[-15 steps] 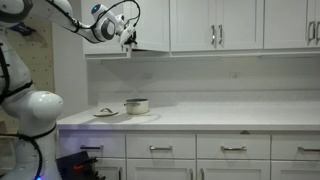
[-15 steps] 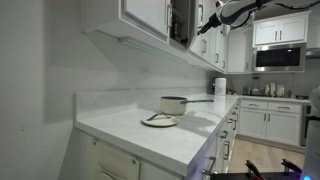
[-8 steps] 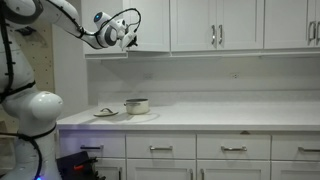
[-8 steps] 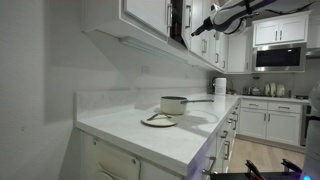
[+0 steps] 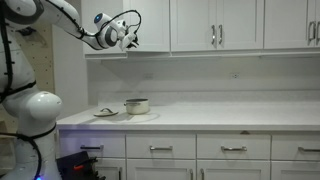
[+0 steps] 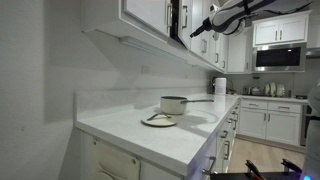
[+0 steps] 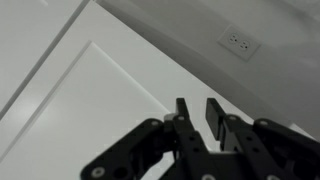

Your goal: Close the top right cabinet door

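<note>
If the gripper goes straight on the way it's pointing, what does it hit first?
Probably the top right cabinet door: in the wrist view the gripper points at its white face, near the edge. Whether it touches the door is unclear.

The arm [image 5: 62, 14] is stretched way up high in both exterior views. It rises from the chunky white base [image 5: 40, 112], bends at the top and reaches out sideways, with the wrist roughly level. The gripper [image 5: 129, 37] is out at the far end, and it's also seen side-on [image 6: 198, 29]. In the wrist view the gripper [image 7: 200, 113] looks partly open. The black fingers [image 7: 184, 116] are a little apart with a gap between them, nothing in it.
</note>
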`<state>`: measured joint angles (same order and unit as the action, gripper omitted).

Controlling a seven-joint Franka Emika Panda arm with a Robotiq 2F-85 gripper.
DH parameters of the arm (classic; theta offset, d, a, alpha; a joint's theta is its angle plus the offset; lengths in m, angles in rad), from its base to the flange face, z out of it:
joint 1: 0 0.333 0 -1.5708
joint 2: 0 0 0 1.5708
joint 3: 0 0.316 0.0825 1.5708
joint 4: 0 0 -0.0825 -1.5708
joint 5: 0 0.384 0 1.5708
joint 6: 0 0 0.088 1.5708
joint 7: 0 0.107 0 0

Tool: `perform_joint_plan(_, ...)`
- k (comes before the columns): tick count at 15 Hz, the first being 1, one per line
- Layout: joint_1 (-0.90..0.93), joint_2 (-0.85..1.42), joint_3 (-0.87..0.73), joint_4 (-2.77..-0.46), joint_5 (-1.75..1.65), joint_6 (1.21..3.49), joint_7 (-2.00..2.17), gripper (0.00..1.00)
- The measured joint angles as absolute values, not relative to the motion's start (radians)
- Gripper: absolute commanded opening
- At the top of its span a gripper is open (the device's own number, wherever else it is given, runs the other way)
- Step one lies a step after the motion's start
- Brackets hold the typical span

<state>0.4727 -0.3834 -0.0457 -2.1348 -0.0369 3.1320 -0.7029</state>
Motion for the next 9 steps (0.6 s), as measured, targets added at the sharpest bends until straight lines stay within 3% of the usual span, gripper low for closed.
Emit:
perform_joint_plan(5, 0.422, -0.383, -0.004, -2.134, -0.037, 3.132, -0.685, 0.98)
perform_joint_plan(9, 0.354, -0.384, 0.038, -2.134, -0.038, 3.132, -0.649, 1.0)
